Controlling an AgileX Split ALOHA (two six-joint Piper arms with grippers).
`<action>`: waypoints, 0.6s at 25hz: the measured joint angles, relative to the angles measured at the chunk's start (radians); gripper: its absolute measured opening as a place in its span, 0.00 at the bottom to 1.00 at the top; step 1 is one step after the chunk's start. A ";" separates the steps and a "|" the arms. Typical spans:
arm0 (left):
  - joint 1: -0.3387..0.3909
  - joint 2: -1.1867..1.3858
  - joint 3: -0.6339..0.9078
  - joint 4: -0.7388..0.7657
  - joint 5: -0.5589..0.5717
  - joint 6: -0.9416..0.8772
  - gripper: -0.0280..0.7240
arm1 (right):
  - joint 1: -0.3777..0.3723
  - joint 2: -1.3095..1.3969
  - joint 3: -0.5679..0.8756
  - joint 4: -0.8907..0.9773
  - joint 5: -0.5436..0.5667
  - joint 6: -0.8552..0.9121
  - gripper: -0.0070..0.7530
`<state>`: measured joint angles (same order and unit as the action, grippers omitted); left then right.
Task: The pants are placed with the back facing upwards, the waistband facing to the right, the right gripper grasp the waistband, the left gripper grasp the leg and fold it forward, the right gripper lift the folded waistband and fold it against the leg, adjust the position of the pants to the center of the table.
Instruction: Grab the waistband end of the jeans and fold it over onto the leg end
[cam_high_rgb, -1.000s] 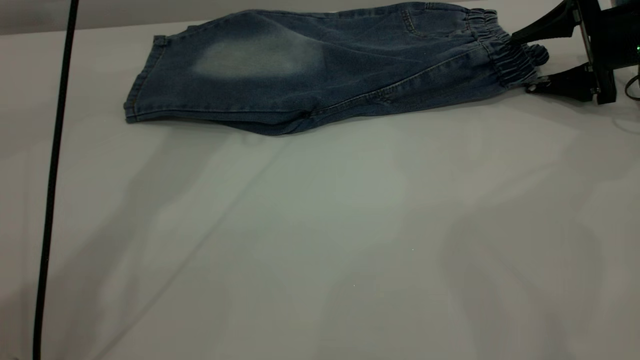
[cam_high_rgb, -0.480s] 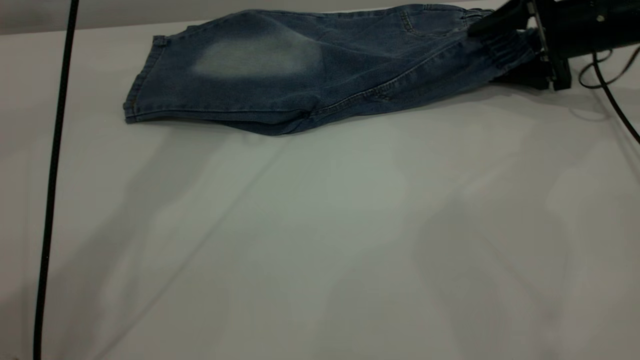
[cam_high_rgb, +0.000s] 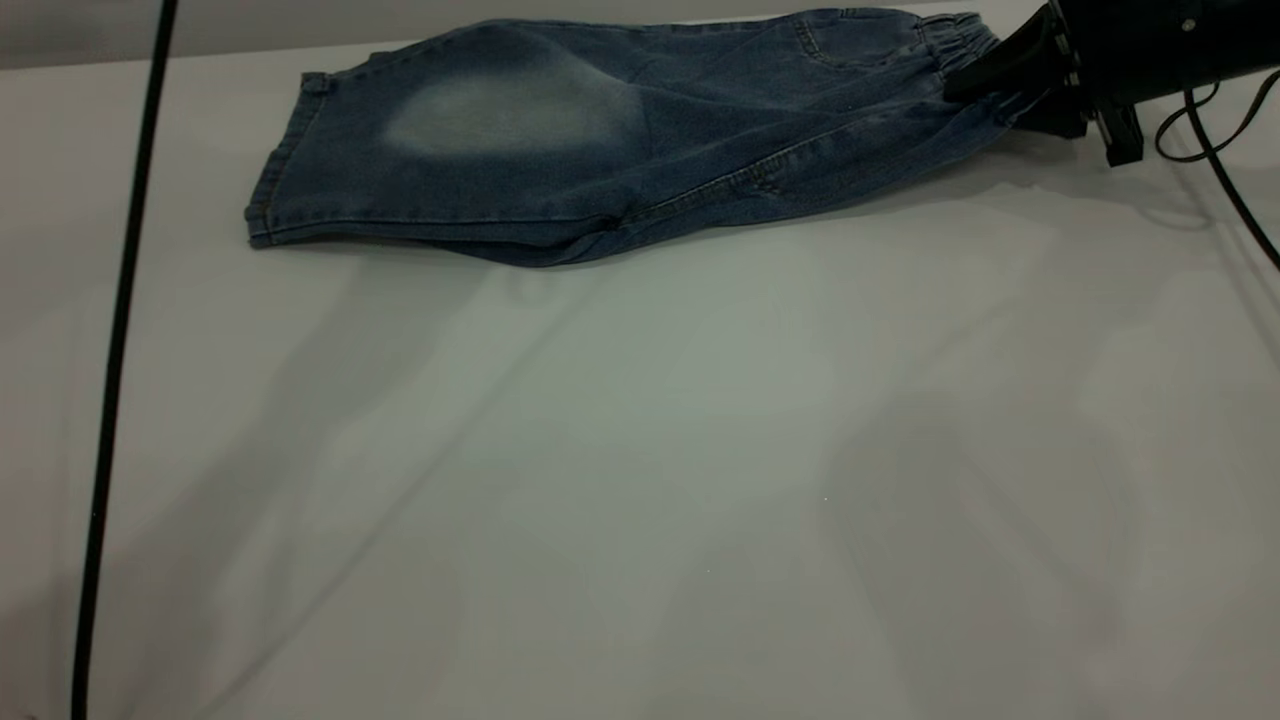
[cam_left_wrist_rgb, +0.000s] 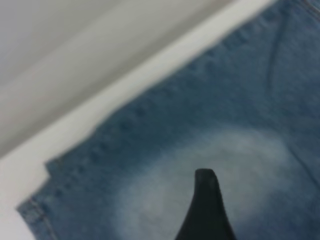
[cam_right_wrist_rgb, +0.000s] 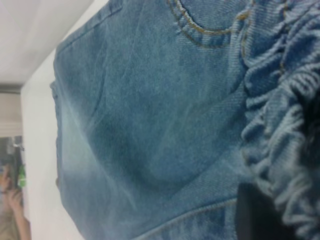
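Your desk (cam_high_rgb: 640, 450) fills the exterior view. The pants (cam_high_rgb: 600, 140) lie folded along its upper edge, waistband (cam_high_rgb: 965, 35) at upper right. Your right end effector (cam_high_rgb: 1010, 85) is clamped on that waistband. Your left end effector (cam_left_wrist_rgb: 205, 210) hovers over the faded leg patch; I cannot tell its state.

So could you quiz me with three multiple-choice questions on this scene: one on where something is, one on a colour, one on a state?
1. Where on the pants is the right end effector?
A. leg hem
B. waistband
C. faded patch

2. What colour are the pants?
A. blue denim
B. red
C. white

3. How is the waistband end?
A. flat on the table
B. raised in the end effector
C. folded onto the leg

Answers: 1 B, its fingers close on the elastic; 2 A, every view shows it; 3 B, a shadow lies beneath.
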<state>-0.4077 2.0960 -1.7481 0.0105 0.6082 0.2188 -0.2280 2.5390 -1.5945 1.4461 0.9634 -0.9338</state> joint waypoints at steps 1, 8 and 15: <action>-0.006 0.001 -0.008 -0.011 0.012 0.000 0.71 | 0.000 -0.008 0.000 -0.009 -0.005 0.000 0.13; -0.038 0.100 -0.175 -0.079 0.123 -0.002 0.71 | 0.000 -0.050 0.000 -0.106 -0.049 0.039 0.13; -0.065 0.326 -0.495 -0.093 0.320 -0.028 0.71 | 0.000 -0.085 0.000 -0.144 -0.049 0.054 0.13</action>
<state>-0.4732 2.4224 -2.2435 -0.0823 0.9281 0.1909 -0.2280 2.4538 -1.5945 1.3024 0.9140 -0.8798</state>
